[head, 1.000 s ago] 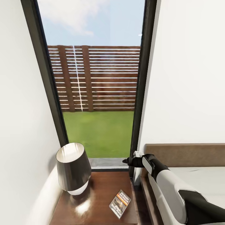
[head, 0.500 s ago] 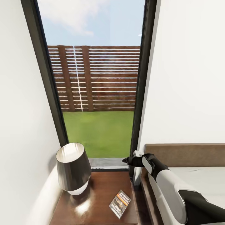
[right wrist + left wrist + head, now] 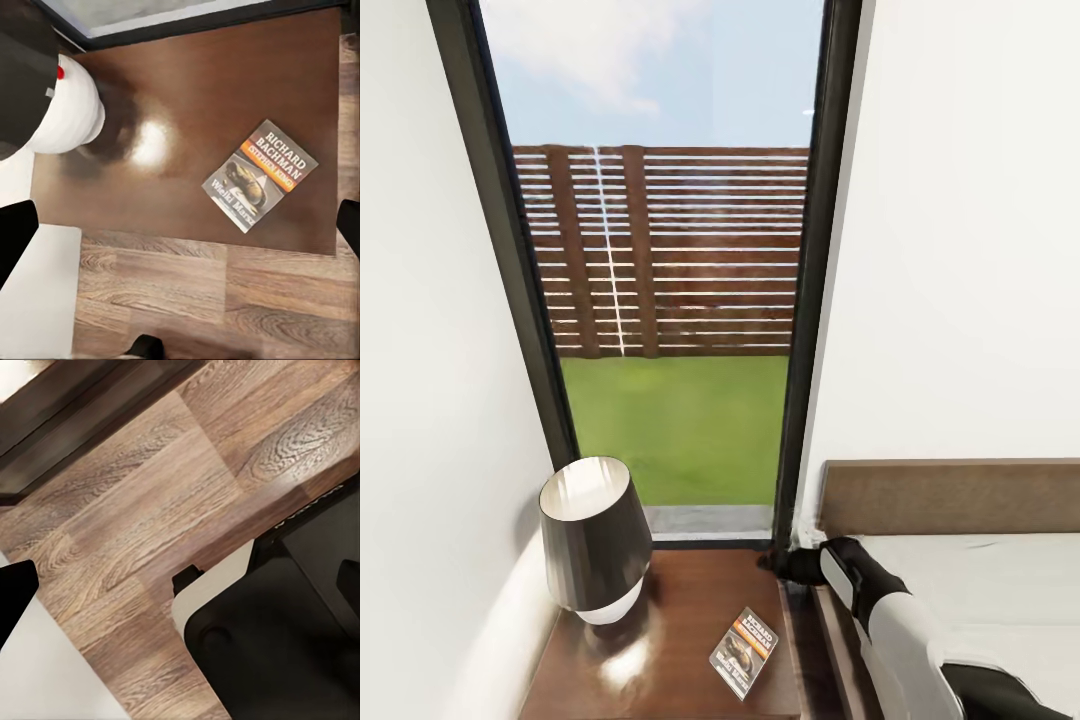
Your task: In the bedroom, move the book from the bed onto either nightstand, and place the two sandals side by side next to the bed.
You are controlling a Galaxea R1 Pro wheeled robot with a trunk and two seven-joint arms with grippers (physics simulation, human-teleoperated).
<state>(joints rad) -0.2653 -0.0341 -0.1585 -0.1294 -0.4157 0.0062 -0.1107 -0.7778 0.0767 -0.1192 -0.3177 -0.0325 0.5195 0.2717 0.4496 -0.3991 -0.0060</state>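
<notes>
The book (image 3: pixel 744 652) is lying flat on the nightstand (image 3: pixel 680 610), cover up, near the right front part of the top, well apart from the lamp (image 3: pixel 596 540) that is standing at the left. In the right wrist view the book (image 3: pixel 259 175) is sitting askew on the glossy dark top (image 3: pixel 217 97), with its orange band and white lettering showing, and nothing is touching it. The lamp's white base (image 3: pixel 69 112) is resting on the far left of that top, and wooden floor (image 3: pixel 210 296) is showing beside the nightstand.

The right gripper (image 3: pixel 778 562) is hanging above the gap between nightstand and bed (image 3: pixel 980 580), just beside the headboard (image 3: pixel 950 497), empty. Its fingertips (image 3: pixel 15 236) are showing only as dark tips at the two opposite edges of the wrist view, spread wide apart, so the jaws are standing parted.

In the left wrist view the left gripper (image 3: pixel 180 585) is pointing down at the floor (image 3: pixel 135 510) beside the robot's dark base (image 3: pixel 277 637); one dark fingertip (image 3: pixel 15 592) is showing at one edge and another at the opposite edge, wide apart, holding nothing.

A tall window (image 3: pixel 660 280) is standing behind the nightstand.
</notes>
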